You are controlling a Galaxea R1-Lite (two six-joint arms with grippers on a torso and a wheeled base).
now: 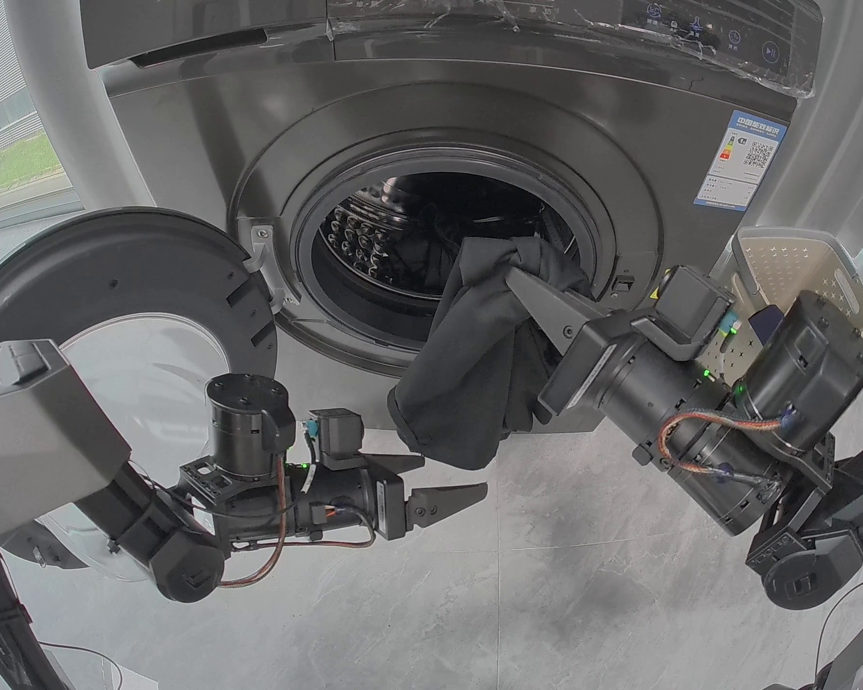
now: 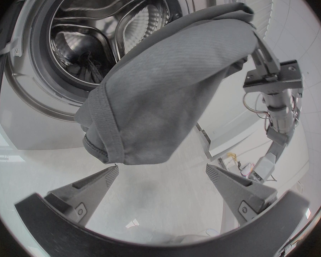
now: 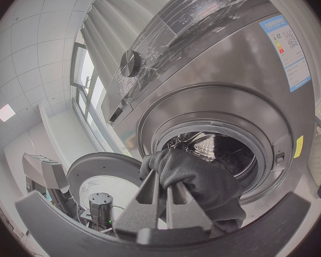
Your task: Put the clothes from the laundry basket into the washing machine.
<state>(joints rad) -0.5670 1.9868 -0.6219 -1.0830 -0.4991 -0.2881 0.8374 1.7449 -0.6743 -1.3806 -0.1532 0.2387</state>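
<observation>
Our right tool point(image 1: 520, 280) is pinched narrow on a bunched fold of the dark garment point(image 1: 479, 366), right at the mouth of the washing machine point(image 1: 211, 126). The top of the cloth is just over the door seal point(image 1: 304, 241). Most of it hangs outside, down the front toward the floor point(image 1: 566, 577). Our left tool point(image 1: 451, 483) sits low, just below the hanging hem, jaws wide, holding nothing. The door point(image 1: 115, 270) stands open to our left. The laundry basket point(image 1: 805, 270) is beside the machine on our right, behind the right arm.

Step in hand, as we judge it: feed the garment into the drum point(image 1: 384, 232). To do it well we'd push the right tool deep past the seal before letting go, else the tail's wt. will prob. drag the cloth back out. The left tool is well placed to scoop the hem up & in. A dark item point(image 2: 85, 68) already lies in the drum, so we'd aim toward the back.
</observation>
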